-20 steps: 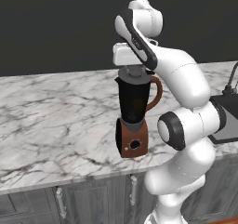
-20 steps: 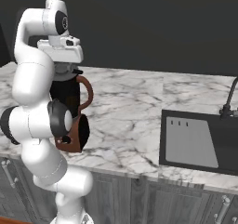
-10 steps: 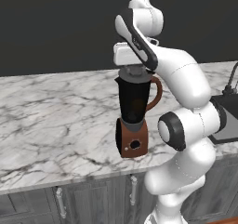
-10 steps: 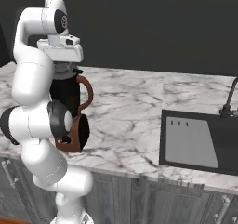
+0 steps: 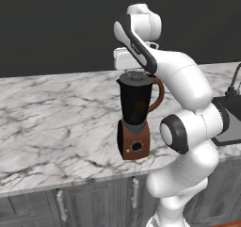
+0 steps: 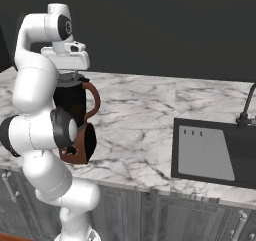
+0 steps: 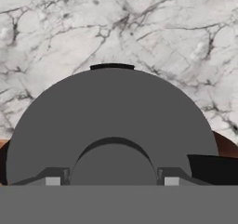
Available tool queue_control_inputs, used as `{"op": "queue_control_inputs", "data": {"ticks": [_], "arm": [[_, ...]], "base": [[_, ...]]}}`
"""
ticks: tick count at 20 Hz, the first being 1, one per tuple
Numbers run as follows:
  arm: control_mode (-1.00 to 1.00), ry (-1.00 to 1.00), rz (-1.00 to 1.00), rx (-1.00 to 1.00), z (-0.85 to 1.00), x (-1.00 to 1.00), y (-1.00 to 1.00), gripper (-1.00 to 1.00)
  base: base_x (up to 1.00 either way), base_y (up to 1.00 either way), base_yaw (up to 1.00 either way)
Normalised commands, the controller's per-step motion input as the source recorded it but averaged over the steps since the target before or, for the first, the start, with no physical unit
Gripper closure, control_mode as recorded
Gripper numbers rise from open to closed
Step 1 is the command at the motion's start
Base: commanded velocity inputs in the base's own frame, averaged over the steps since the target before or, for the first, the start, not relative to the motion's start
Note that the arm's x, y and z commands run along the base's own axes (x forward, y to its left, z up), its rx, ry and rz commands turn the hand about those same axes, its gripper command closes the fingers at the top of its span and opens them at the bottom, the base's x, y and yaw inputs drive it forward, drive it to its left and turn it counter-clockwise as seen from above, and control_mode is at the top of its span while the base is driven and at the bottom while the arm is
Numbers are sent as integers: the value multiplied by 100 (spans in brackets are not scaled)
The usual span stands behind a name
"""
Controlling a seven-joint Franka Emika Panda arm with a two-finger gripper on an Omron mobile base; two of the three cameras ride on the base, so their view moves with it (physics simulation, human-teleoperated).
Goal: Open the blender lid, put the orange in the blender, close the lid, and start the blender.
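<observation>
The blender (image 5: 135, 127) stands near the counter's front edge, with a dark jar, a reddish-brown handle (image 6: 93, 101) and a brown base with a round black dial (image 5: 136, 147). The dark grey blender lid (image 7: 111, 121) lies level over the jar's rim (image 5: 135, 77). My gripper (image 7: 112, 180) points straight down on it, and its fingertips (image 7: 52, 181) sit open on either side of the raised centre knob (image 7: 113, 165). In the base views the hand (image 5: 133, 60) (image 6: 66, 60) sits right on top of the jar. The orange is hidden; a faint orange tint shows through the jar wall.
The blender stands on a marble counter (image 5: 56, 122) with dark cabinet doors below. A dark sink (image 6: 212, 150) with a faucet (image 6: 246, 107) lies to the right. My own elbow (image 5: 181, 132) hangs close beside the blender base.
</observation>
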Motion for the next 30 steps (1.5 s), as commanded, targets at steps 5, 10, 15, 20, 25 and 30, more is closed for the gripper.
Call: {"op": "queue_control_inputs", "data": {"ticks": [5, 10, 15, 20, 25, 30], "arm": [[-100, -12, 0, 0, -60, 0, 0, 100], [-100, -15, 0, 0, -26, -1, 0, -100], [-100, -16, 0, 0, -2, 0, 0, -100], [-100, -11, 0, 0, 2, 0, 0, -100], [-100, -13, -1, 0, 38, -13, 0, -100], [-100, -26, -8, 0, 40, -60, 0, -100]], "base": [[0, 0, 0], [0, 0, 0], [0, 0, 0], [0, 0, 0], [0, 0, 0], [0, 0, 0]]}}
